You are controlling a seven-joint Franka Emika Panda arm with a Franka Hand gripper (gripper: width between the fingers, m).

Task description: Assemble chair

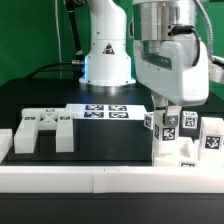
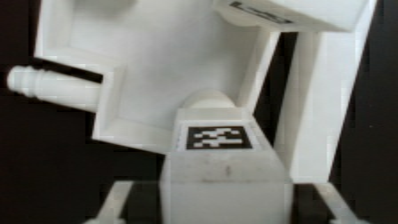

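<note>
exterior view: the end effector (image 1: pixel 168 112) is low among the chair parts (image 1: pixel 186 135), which stand just beneath it on the counter (image 1: pixel 55 100). i cannot tell its grip. pushing off-line could jam the peg (image 2: pixel 48 80) or topple them.

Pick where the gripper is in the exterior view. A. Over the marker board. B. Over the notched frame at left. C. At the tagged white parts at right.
C: the gripper sits low among the tagged white parts at the exterior view's right, away from the notched frame and marker board.
</note>
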